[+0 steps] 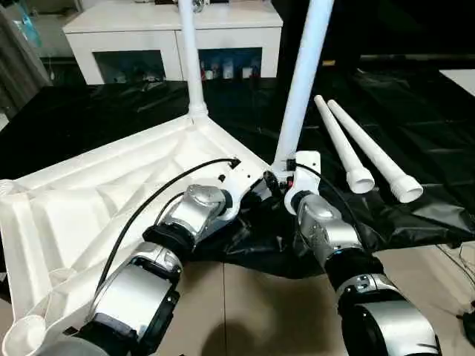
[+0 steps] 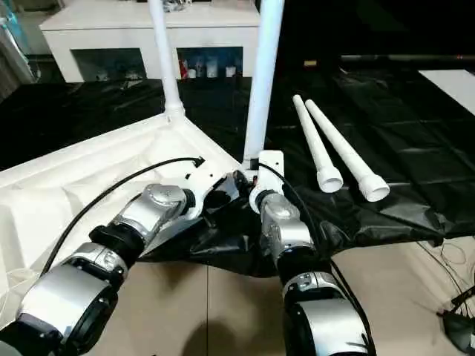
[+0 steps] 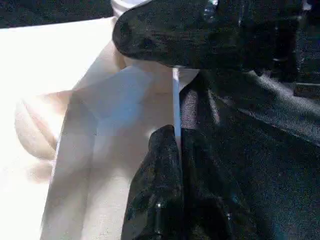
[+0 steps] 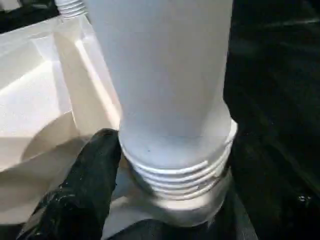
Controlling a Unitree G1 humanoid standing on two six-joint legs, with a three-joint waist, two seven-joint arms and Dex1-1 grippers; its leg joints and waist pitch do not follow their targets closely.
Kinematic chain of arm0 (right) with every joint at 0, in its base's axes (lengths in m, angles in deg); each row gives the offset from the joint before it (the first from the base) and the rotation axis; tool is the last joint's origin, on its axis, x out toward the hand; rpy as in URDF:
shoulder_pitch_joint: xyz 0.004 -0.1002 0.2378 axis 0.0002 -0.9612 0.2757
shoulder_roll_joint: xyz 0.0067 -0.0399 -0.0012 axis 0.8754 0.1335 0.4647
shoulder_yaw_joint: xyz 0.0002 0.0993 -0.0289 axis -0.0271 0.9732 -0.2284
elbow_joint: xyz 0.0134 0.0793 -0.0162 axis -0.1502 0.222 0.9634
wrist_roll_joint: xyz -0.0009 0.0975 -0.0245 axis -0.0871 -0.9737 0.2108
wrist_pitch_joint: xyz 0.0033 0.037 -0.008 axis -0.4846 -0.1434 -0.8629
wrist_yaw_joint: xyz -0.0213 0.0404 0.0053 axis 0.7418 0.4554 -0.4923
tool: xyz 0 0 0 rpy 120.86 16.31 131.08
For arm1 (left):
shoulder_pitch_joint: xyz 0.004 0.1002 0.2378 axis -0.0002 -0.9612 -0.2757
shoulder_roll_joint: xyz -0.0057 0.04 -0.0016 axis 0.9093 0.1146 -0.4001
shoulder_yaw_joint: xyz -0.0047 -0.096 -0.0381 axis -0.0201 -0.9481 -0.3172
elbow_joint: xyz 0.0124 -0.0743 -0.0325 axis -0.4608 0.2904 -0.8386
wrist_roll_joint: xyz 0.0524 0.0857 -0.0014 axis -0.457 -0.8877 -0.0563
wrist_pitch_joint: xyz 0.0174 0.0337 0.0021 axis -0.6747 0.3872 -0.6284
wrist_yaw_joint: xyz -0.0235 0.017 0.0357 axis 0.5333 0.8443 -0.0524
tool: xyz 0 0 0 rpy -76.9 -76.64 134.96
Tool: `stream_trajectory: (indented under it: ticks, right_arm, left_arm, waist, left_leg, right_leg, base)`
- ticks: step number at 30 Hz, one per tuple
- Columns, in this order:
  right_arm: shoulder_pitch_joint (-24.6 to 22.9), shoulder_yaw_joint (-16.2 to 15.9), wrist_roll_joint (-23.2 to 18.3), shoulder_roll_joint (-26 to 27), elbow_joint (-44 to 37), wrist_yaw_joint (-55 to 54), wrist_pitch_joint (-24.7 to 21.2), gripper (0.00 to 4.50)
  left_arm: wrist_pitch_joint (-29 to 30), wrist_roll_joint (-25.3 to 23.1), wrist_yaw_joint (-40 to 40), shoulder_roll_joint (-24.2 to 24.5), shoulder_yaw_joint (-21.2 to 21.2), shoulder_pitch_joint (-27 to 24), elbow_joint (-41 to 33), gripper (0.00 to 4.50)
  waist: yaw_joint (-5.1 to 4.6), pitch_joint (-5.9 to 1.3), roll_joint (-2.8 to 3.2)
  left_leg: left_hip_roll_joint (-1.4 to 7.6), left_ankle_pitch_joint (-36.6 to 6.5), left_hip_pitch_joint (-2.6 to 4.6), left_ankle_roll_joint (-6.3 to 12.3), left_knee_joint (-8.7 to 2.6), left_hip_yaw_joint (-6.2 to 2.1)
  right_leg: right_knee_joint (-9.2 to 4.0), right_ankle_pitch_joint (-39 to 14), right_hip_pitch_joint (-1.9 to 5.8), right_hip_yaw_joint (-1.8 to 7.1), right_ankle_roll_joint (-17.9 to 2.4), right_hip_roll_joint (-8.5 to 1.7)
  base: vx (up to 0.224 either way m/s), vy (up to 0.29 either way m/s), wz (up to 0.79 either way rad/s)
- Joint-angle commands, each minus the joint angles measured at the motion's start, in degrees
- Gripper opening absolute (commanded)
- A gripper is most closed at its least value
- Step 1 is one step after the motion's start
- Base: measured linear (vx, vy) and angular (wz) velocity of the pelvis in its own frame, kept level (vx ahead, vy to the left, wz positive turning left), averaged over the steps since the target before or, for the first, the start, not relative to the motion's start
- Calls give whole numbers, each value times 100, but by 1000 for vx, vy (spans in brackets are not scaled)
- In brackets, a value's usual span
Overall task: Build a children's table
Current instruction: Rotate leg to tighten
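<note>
The white table top (image 1: 111, 200) lies upside down on a black sheet, ribbed underside up. One white leg (image 1: 190, 52) stands upright in its far corner socket. A second leg (image 1: 300, 81) stands at the near right corner, and its threaded end (image 4: 175, 170) sits partly in the socket with several threads showing. My right gripper (image 1: 279, 179) is at the base of this leg. My left gripper (image 3: 176, 137) is shut on the thin rim of the table top (image 3: 176, 100), just beside that corner.
Two loose white legs (image 1: 338, 141) (image 1: 375, 152) lie side by side on the black sheet (image 1: 415, 111) to the right. A white cabinet with glass doors (image 1: 171, 30) stands behind. Tan floor (image 1: 245, 311) shows near me.
</note>
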Motion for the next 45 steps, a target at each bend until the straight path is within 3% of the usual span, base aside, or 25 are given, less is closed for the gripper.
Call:
stream_trajectory:
  ticks: [1, 2, 3, 4, 7, 8, 9, 11, 15, 18, 23, 25, 30, 36, 37, 45]
  right_arm:
    - [-126, -191, 23, 1, -42, 216, -43, 385]
    - [-164, -228, 64, -58, -134, 258, -23, 385]
    - [-296, -311, 95, -201, -438, 490, 16, 411]
    - [-342, -331, 103, -248, -543, 564, 29, 411]
    - [-550, -403, 57, -450, -1014, 942, 37, 423]
    - [-697, -435, -8, -605, -1332, 1253, 42, 436]
    - [-769, -460, -43, -685, -1483, 1427, 36, 436]
    - [-1046, -704, -89, -1076, -2006, 2240, -88, 445]
    - [-1482, -955, -345, -1651, -2704, 3386, -100, 445]
    - [-1593, -925, -435, -1823, -2874, 3662, -144, 445]
    - [-1618, -956, -395, -1909, -2931, 3792, -130, 445]
    - [-1613, -1048, -388, -1899, -2940, 3849, -152, 445]
    - [-1520, -1189, -214, -1884, -2785, 3858, -100, 445]
    - [-1506, -1202, -247, -1931, -2735, 3968, -71, 445]
    - [-1501, -1192, -273, -1937, -2722, 3993, -73, 419]
    - [-1534, -1169, -297, -1972, -2657, 4117, -38, 359]
  left_arm:
    - [-223, -146, 122, 26, 155, -58, 8, 0]
    - [-336, -170, 216, 63, 189, -81, -27, 0]
    - [-412, -174, 355, 148, 210, -131, -122, 0]
    - [-454, -181, 402, 177, 217, -147, -151, 0]
    - [-625, -204, 630, 316, 275, -223, -301, 0]
    - [-841, -217, 862, 424, 341, -286, -402, 0]
    - [-879, -211, 965, 469, 359, -314, -447, 0]
    - [-1169, -203, 1351, 664, 447, -419, -628, 0]
    - [-1387, -110, 1982, 913, 515, -580, -928, 0]
    - [-1436, -66, 2085, 1009, 478, -602, -981, 0]
    - [-1632, -26, 2278, 1125, 455, -581, -947, 0]
    - [-1716, -23, 2499, 1173, 481, -592, -1008, 0]
    - [-1687, 119, 2963, 1220, 537, -686, -1313, 0]
    - [-1710, 82, 2976, 1247, 537, -675, -1274, 0]
    - [-1709, 85, 2994, 1254, 533, -680, -1280, 0]
    - [-1623, 107, 3105, 1291, 513, -742, -1400, 0]
  waist:
    - [18, -287, -3]
    - [29, -286, -9]
    - [61, -305, -17]
    - [61, -305, -17]
    - [95, -373, -40]
    - [119, -383, -34]
    - [154, -384, -38]
    - [172, -378, -33]
    - [181, -375, 1]
    - [180, -363, 2]
    - [171, -348, 32]
    - [171, -359, 23]
    - [200, -387, 26]
    - [289, -372, 19]
    - [290, -374, 10]
    - [298, -395, 15]
  left_leg:
    - [104, -1927, 73, 43, -455, -59]
    - [108, -1808, 78, 81, -450, -48]
    - [112, -1511, 57, 167, -425, -35]
    - [112, -1511, 57, 167, -425, -35]
    - [107, -753, 14, 429, -340, -25]
    - [96, -480, -11, 595, -308, -24]
    - [107, -370, -14, 741, -289, -17]
    - [110, -485, -7, 795, -292, -15]
    - [150, -761, 16, 749, -303, -9]
    - [152, -882, 12, 689, -307, -3]
    - [144, -1075, 13, 528, -326, -9]
    - [146, -969, 10, 501, -322, -9]
    - [155, -722, 13, 571, -290, -9]
    - [164, -870, 28, 530, -291, 6]
    - [164, -868, 24, 522, -291, 4]
    - [148, -661, 8, 587, -263, 2]
  right_leg:
    - [-530, -1177, 124, 173, -1202, -286]
    - [-530, -1077, 117, 175, -1222, -284]
    - [-494, -726, 157, 180, -1243, -288]
    - [-494, -726, 157, 180, -1243, -288]
    - [-381, 278, 195, 164, -1388, -280]
    - [-339, 676, 200, 150, -1442, -271]
    - [-315, 943, 196, 146, -1454, -269]
    - [-324, 905, 199, 133, -1476, -263]
    - [-326, 719, 181, 136, -1509, -248]
    - [-328, 605, 160, 140, -1593, -257]
    - [-356, 237, 156, 144, -1580, -269]
    - [-341, 349, 163, 143, -1582, -263]
    - [-285, 752, 157, 130, -1655, -263]
    - [-294, 552, 142, 142, -1608, -271]
    - [-293, 543, 146, 143, -1597, -275]
    - [-260, 781, 158, 130, -1603, -264]
  base:
    - [0, 0, 0]
    - [0, 0, 0]
    - [0, 0, 0]
    - [0, 0, 0]
    - [0, 0, 0]
    - [0, 0, 0]
    - [0, 0, 0]
    - [0, 0, 0]
    - [0, 0, 0]
    - [0, 0, 0]
    - [0, 0, 0]
    - [0, 0, 0]
    - [0, 0, 0]
    - [0, 0, 0]
    - [0, 0, 0]
    - [0, 0, 0]
